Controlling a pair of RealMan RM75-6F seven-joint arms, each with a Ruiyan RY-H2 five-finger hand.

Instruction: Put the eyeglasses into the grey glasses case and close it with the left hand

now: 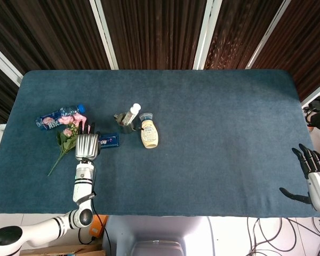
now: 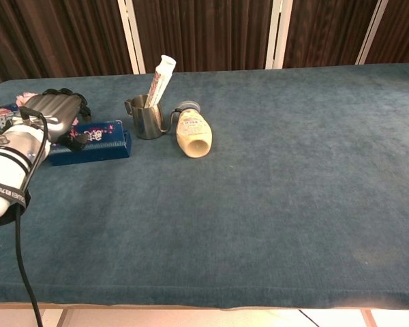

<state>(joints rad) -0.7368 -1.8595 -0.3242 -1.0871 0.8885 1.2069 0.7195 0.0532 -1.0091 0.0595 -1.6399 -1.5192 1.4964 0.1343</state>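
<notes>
The glasses case (image 1: 108, 141) (image 2: 88, 144) is a blue box with a flowered top, lying flat at the table's left with its lid down. No eyeglasses show in either view. My left hand (image 1: 87, 145) (image 2: 54, 112) lies palm down over the case's left end, fingers stretched towards the flowers. Its thumb (image 2: 78, 139) touches the lid, and nothing is gripped. My right hand (image 1: 312, 173) hangs open at the table's front right corner, far from the case and out of the chest view.
A metal cup (image 1: 125, 124) (image 2: 146, 117) holding a white tube (image 1: 132, 113) (image 2: 160, 78) stands just right of the case, with a cream bottle (image 1: 149, 134) (image 2: 193, 133) lying beside it. Pink flowers (image 1: 74, 128) and a water bottle (image 1: 58, 116) lie beyond the left hand.
</notes>
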